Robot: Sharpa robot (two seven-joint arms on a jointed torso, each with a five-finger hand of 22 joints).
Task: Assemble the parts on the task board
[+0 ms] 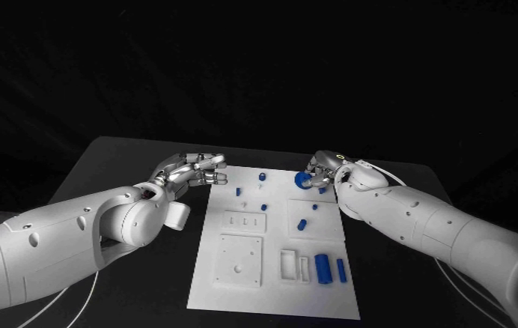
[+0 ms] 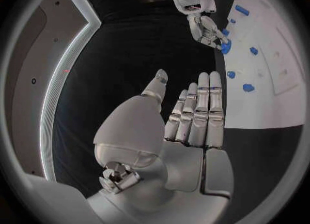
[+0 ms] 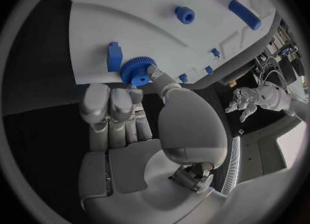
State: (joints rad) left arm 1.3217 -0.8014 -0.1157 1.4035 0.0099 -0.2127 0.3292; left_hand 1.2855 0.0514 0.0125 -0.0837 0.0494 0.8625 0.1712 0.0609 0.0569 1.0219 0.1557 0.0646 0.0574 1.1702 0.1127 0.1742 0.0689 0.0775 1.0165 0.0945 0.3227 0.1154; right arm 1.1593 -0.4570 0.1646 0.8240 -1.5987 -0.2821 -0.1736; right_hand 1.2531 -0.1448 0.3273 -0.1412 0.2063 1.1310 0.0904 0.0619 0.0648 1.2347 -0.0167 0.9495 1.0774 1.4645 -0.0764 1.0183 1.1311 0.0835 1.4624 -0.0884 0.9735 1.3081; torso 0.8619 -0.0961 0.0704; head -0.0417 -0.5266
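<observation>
Right hand (image 3: 139,131) pinches a blue toothed gear (image 3: 136,71) at the far right corner of the white task board (image 1: 243,298), its fingers hiding part of the gear in the head view. Left hand (image 1: 194,171) hovers just off the board's far left corner, holding nothing, fingers straight and close together. Small blue pegs (image 1: 237,191) and two longer blue cylinders (image 1: 323,268) sit on the board, their seating hard to judge, on the black table (image 1: 119,156).

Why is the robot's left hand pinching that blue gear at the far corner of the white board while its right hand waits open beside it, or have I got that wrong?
The hands are swapped. The right hand holds the blue gear at the task board's far corner, as the right wrist view shows. The left hand is the one that waits open beside the board, holding nothing.
</observation>
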